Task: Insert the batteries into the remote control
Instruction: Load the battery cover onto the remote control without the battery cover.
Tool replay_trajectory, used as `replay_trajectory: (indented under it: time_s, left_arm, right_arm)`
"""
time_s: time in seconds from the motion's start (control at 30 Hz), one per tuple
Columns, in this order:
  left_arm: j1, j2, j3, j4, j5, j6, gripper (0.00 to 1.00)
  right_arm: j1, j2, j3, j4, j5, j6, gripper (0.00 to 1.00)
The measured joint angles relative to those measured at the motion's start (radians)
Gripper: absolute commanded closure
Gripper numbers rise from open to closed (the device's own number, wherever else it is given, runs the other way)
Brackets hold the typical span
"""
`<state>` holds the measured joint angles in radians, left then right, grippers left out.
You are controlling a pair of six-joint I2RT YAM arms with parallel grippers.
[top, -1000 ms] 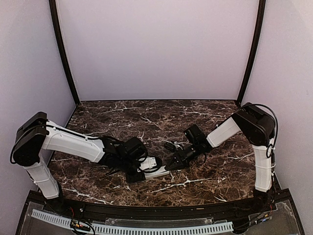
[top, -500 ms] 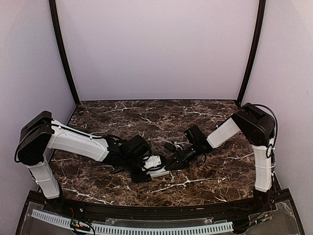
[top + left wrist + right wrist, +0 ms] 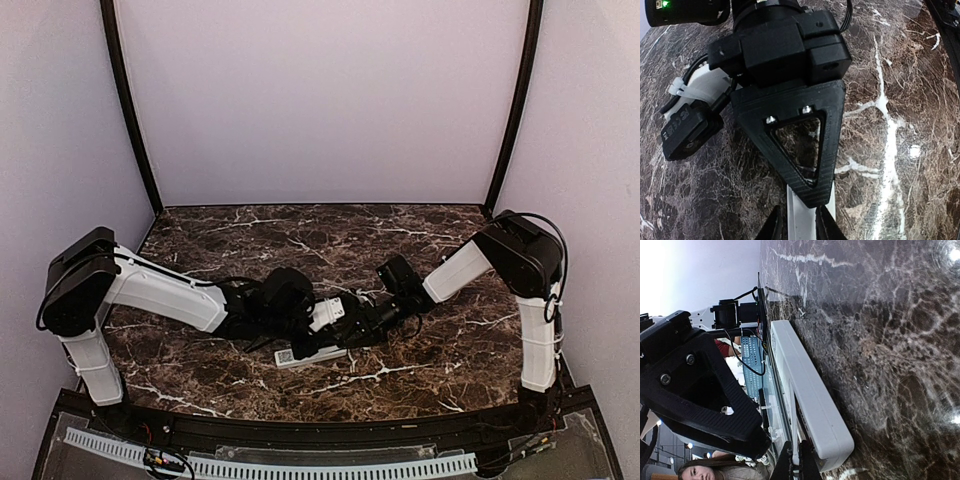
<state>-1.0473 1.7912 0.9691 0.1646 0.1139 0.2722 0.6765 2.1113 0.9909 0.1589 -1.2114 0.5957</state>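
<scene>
The white remote control point(image 3: 305, 353) lies flat on the marble near the front middle. My right gripper point(image 3: 358, 328) meets its right end. In the right wrist view that gripper point(image 3: 796, 462) is shut on a thin white flap point(image 3: 794, 410) standing off the remote control point(image 3: 812, 390). My left gripper point(image 3: 343, 318) hangs just above the same end. In the left wrist view its narrowly parted tips point(image 3: 800, 227) frame the remote control point(image 3: 802, 210), one tip overlapping it; contact is unclear. The right arm's black finger point(image 3: 760, 115) fills that view. The batteries are out of view.
Dark marble table point(image 3: 450, 340) with pale walls on three sides. A white slotted cable tray point(image 3: 270, 465) runs along the near edge behind the arm bases. Both arms converge at the front middle.
My left arm has reached right and slightly back, off the remote's middle toward its right end, leaving more of the remote uncovered. The right gripper has stayed put.
</scene>
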Motion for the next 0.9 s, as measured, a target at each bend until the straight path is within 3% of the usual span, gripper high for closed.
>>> replay_trajectory:
  time_s: [0.3, 0.6, 0.9]
  left_arm:
    - [0.0, 0.024, -0.011, 0.005, 0.003, 0.046, 0.68]
    - [0.0, 0.03, -0.013, -0.029, 0.042, 0.083, 0.67]
    - [0.011, 0.05, 0.008, -0.023, 0.068, 0.071, 0.76]
  right_arm:
    - [0.0, 0.0, 0.0, -0.002, 0.0, -0.008, 1.0]
    - [0.0, 0.0, 0.005, -0.01, 0.003, -0.016, 1.0]
    - [0.002, 0.0, 0.011, -0.032, 0.007, -0.024, 1.0]
